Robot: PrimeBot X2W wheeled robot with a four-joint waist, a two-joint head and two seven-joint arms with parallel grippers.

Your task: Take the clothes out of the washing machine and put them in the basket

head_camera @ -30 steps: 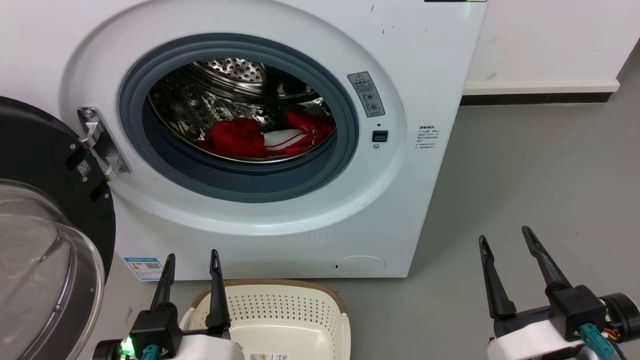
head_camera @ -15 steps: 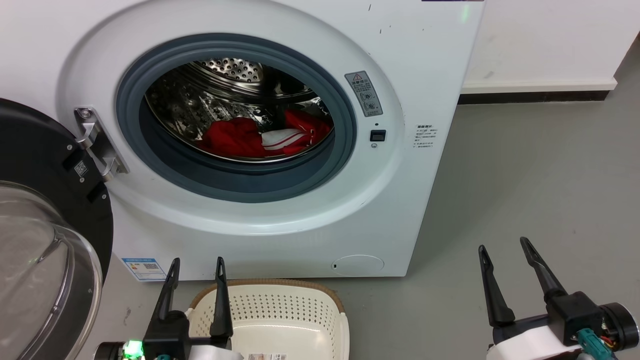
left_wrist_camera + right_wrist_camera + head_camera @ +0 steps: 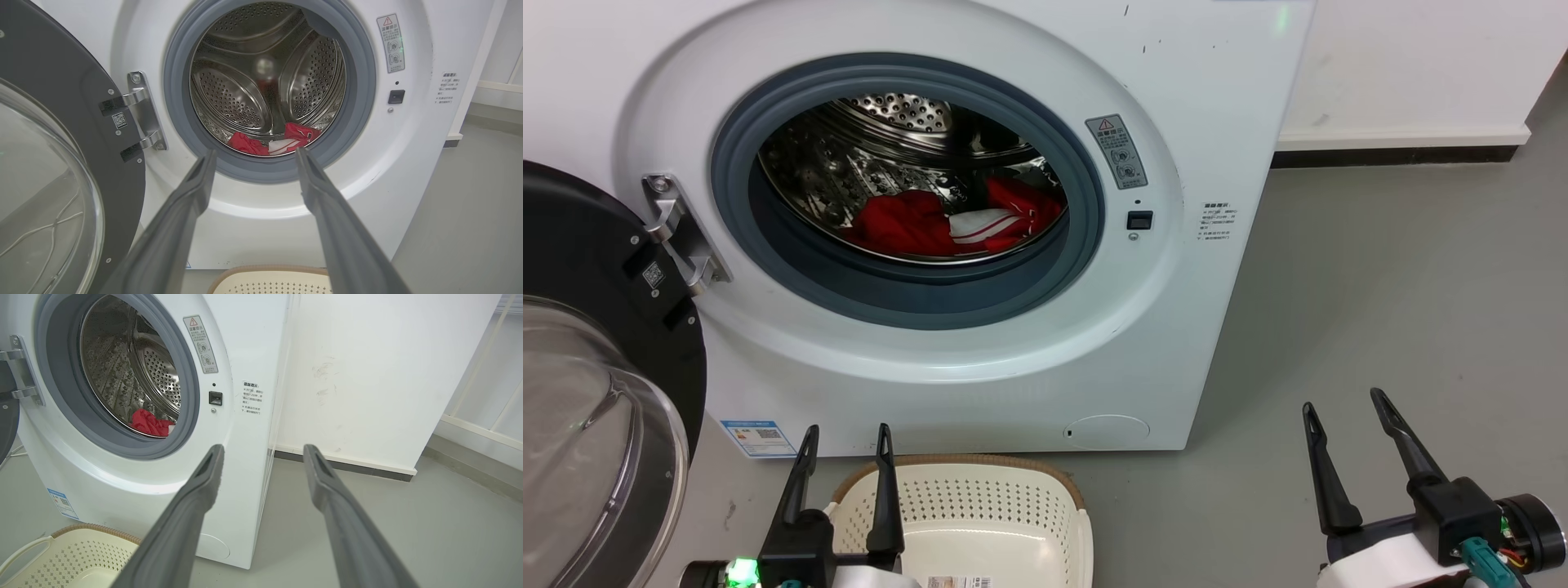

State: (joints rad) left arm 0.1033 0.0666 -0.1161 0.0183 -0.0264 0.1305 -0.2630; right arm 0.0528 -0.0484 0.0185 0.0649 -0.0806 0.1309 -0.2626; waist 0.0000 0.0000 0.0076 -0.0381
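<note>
So, clothes (image 3: 915, 227) lie low in the washing machine (image 3: 980, 384), long axis left-right. Left gripper (image 3: 846, 428) and right gripper (image 3: 1342, 399): jaws wide apart, empty.

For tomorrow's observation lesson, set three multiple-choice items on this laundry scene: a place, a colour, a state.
1. Where do the clothes lie? A. low in the drum B. on the floor C. over the door
2. What colour is the rubber ring of the washing machine? A. red B. grey C. brown
3. How is the left gripper? A. open, empty B. shut on cloth C. shut, empty
Key: A, red cloth rests on the steel; B, the ring is plainly grey; A, its jaws stand apart, nothing between.
</note>
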